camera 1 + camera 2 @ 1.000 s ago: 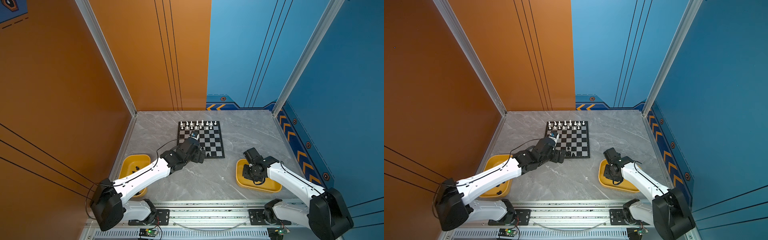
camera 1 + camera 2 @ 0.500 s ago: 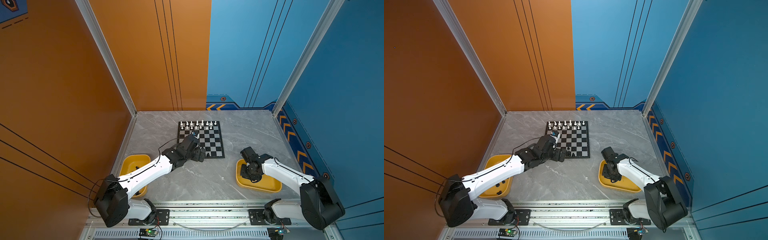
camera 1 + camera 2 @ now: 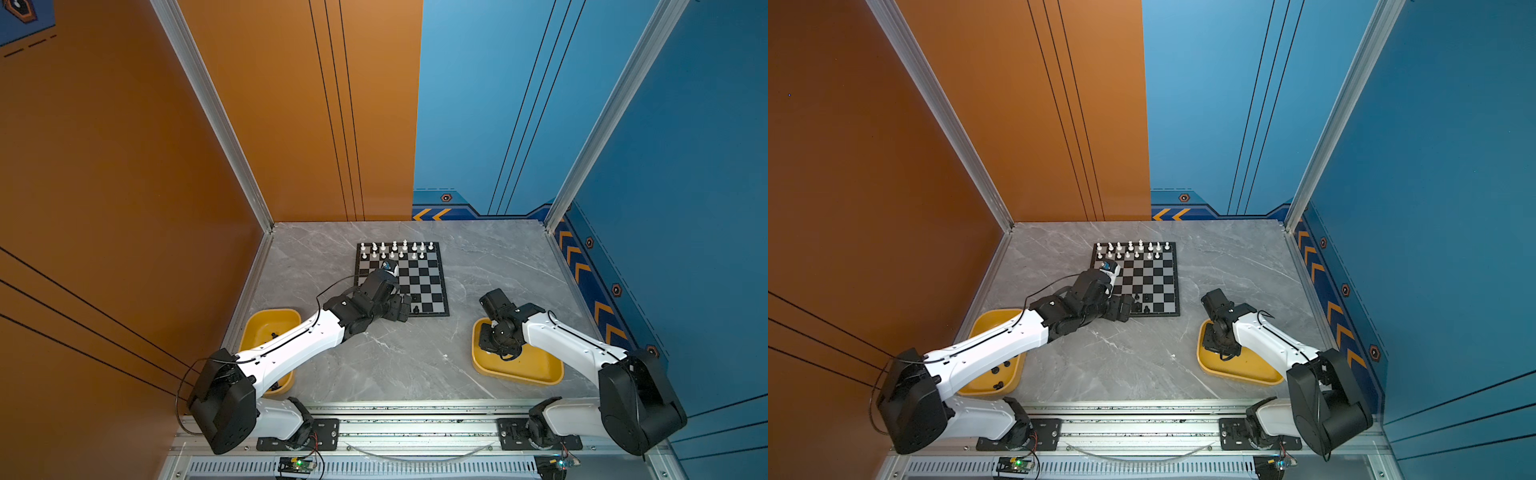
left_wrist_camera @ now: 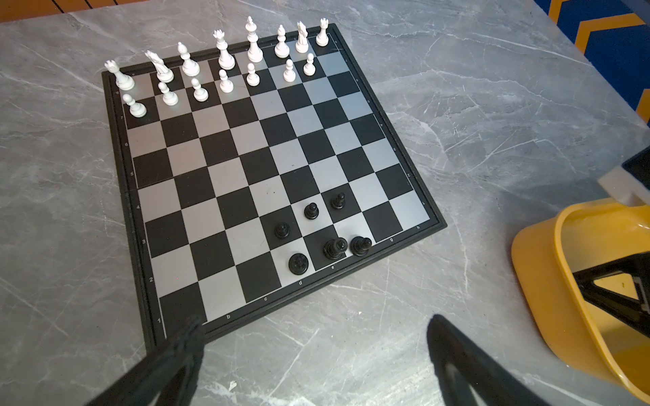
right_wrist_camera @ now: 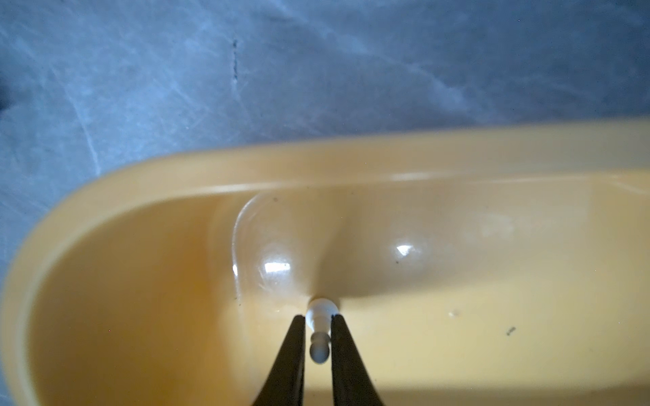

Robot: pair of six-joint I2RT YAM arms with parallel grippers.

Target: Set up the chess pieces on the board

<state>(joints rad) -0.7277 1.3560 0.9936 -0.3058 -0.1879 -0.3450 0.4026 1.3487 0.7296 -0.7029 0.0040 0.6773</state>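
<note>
Right wrist view: right gripper (image 5: pixel 318 318) fingers pinch a white pawn (image 5: pixel 320 346) in the tray (image 5: pixel 246 165), lift to the board (image 4: pixel 281 168) next; left gripper (image 4: pixel 314 321) fingers spread.

Left arm (image 3: pixel 291 343) and right arm (image 3: pixel 569 338): white shells, black joints, boxy black shoulder housings. A thin black cable (image 3: pixel 330 285) runs along the left. Fingers (image 5: pixel 288 355) are black, tapered.

The board (image 4: pixel 218 168) is open mid-field; white pieces (image 4: pixel 225 81) wall its far edge, black pieces (image 4: pixel 332 247) crowd its near edge

Marble table (image 3: pixel 415 361), board (image 3: pixel 424 278), left tray (image 3: pixel 282 320), right tray (image 3: pixel 536 372)
</note>
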